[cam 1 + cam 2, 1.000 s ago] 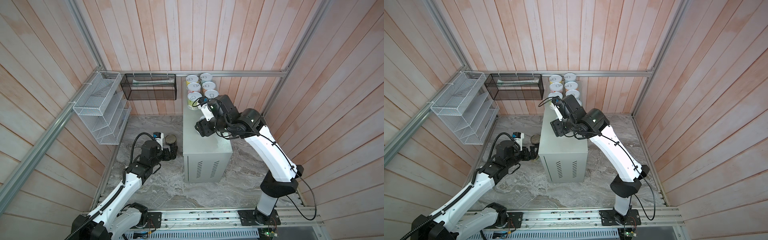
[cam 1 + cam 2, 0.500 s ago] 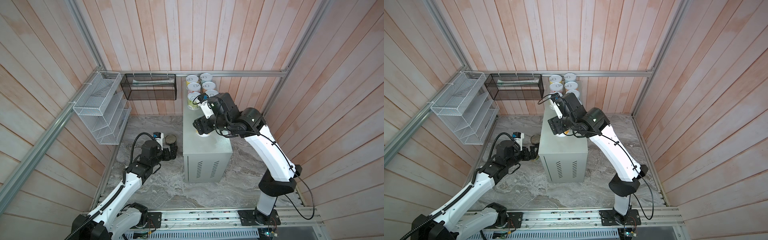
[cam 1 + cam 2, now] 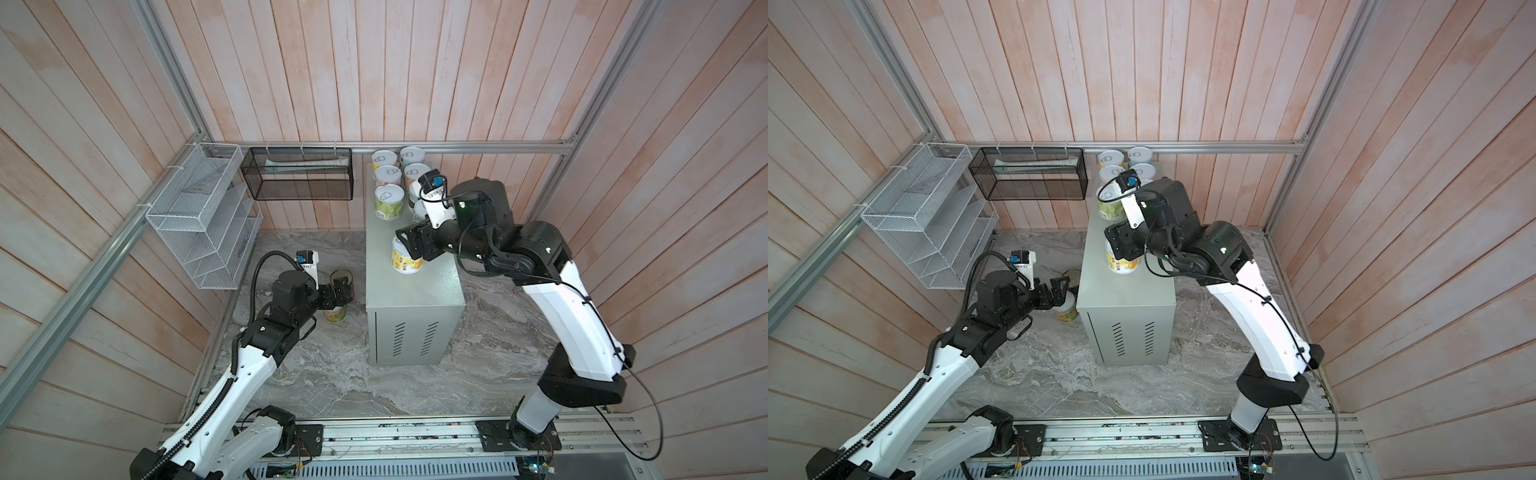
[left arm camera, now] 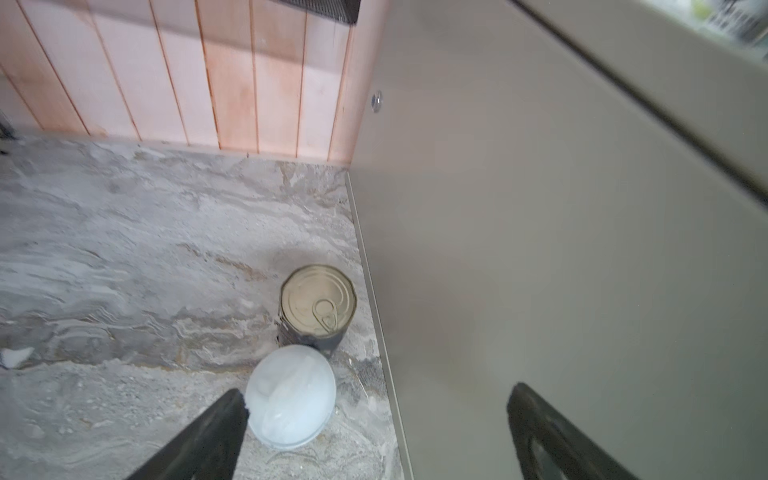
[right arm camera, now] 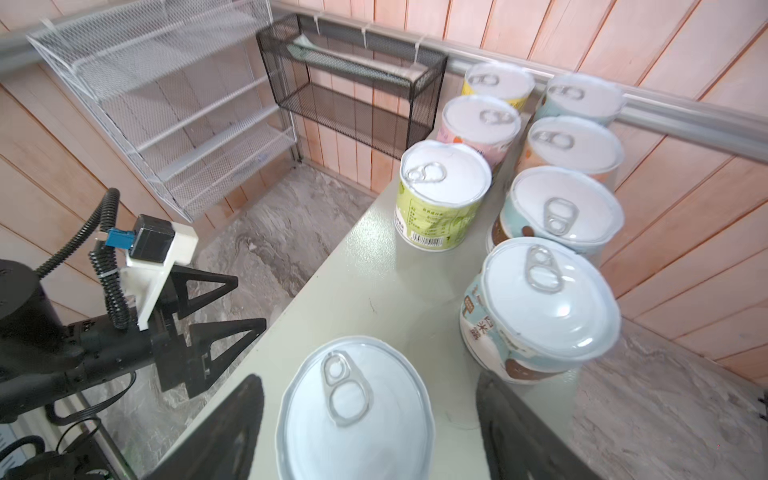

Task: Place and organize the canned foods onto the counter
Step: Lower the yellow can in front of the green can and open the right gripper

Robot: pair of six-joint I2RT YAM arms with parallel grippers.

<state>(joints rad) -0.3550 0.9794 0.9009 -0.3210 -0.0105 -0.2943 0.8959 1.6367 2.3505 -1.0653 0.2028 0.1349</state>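
Note:
The counter (image 3: 432,286) (image 3: 1133,286) stands in the middle of the floor. Several canned foods (image 3: 389,201) (image 5: 442,195) are lined up in two rows at its far end. A yellow-labelled can (image 3: 405,259) (image 3: 1121,264) (image 5: 353,411) stands apart nearer the front. My right gripper (image 3: 405,249) (image 5: 368,376) hovers open just above it. On the floor beside the counter stand a white-lidded yellow can (image 3: 335,313) (image 4: 291,397) and a dark can (image 3: 341,276) (image 4: 318,305). My left gripper (image 3: 338,293) (image 4: 378,390) hovers open above them, holding nothing.
A white wire rack (image 3: 199,216) hangs on the left wall and a black mesh basket (image 3: 299,174) on the back wall beside the counter. The two floor cans stand close to the counter's side panel (image 4: 540,249). Wooden walls enclose the marble floor (image 3: 332,374).
The right gripper has risen a little, its fingers lifting off the yellow can on the counter. The left arm has risen a little.

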